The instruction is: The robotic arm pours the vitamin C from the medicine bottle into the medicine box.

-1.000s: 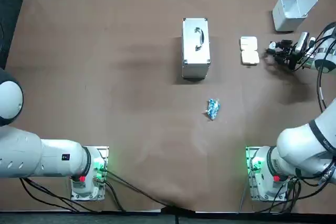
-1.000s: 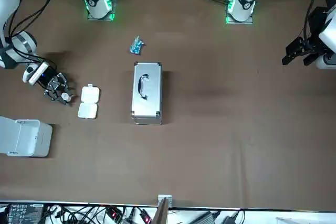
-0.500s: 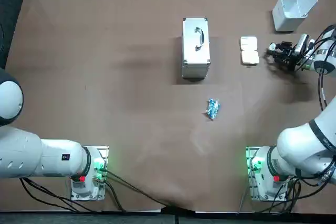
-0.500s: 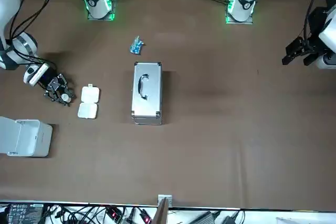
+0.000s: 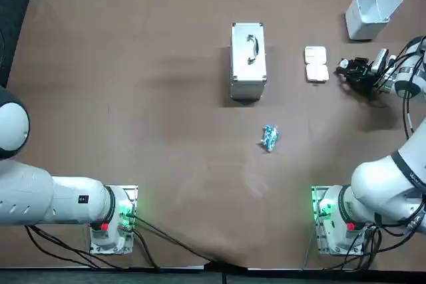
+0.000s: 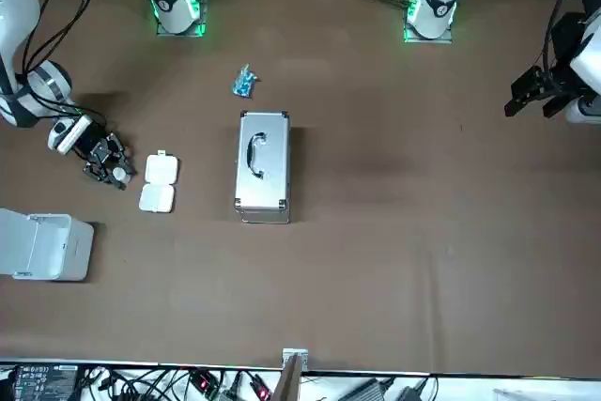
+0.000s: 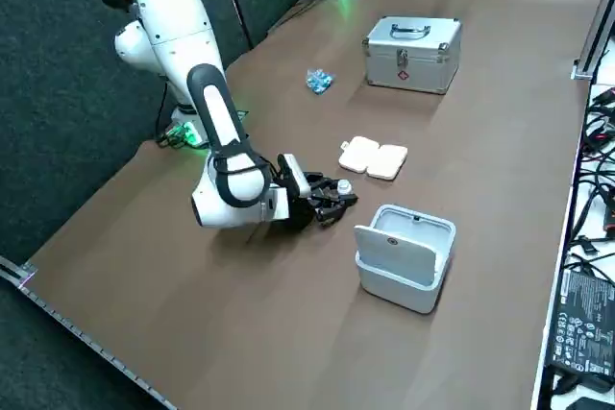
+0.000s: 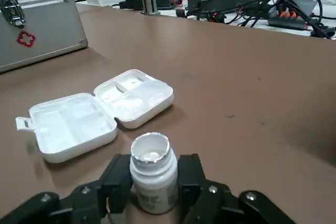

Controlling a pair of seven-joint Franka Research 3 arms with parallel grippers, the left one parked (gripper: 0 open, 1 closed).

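Right claw grips medicine bottle near medicine box; label visible from wrist only.

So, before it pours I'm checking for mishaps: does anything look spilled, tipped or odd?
Nothing stands out. The right end effector grips the medicine bottle upright beside the open medicine box, and nothing looks spilled.
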